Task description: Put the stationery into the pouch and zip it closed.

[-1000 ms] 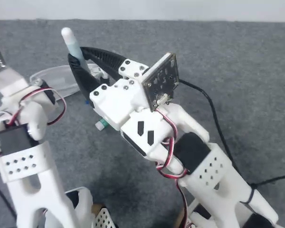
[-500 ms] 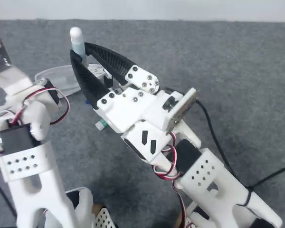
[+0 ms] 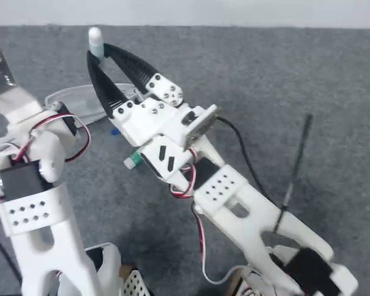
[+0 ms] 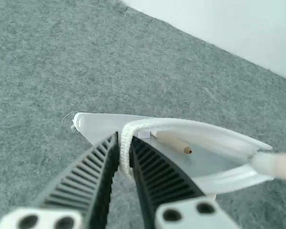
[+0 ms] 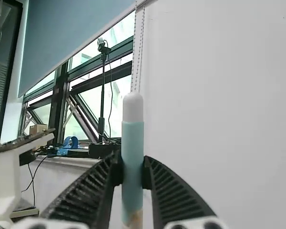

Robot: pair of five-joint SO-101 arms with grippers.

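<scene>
A pale blue pen with a white cap (image 3: 95, 36) stands upright between the black fingers of my right gripper (image 3: 98, 52), which is shut on it above the far left of the table. In the right wrist view the pen (image 5: 132, 138) points up past the right gripper (image 5: 132, 167) toward a wall. The translucent pouch (image 3: 71, 102) lies just below and to the left of it. My left gripper (image 4: 123, 139) is shut on the pouch rim (image 4: 133, 126), holding the mouth open. A wooden pencil (image 4: 174, 142) lies inside, and the pen (image 4: 275, 165) shows at the pouch's far end.
A small green-and-white item (image 3: 131, 161) and a blue one (image 3: 114, 131) lie on the grey mat under the right arm. A thin black rod (image 3: 296, 161) and a black cable (image 3: 246, 157) run on the right. The left arm's white body (image 3: 31, 185) fills the near left.
The right arm's wrist has turned and the gripper has carried the pen a little farther back. The left arm and the pouch have stayed still.
</scene>
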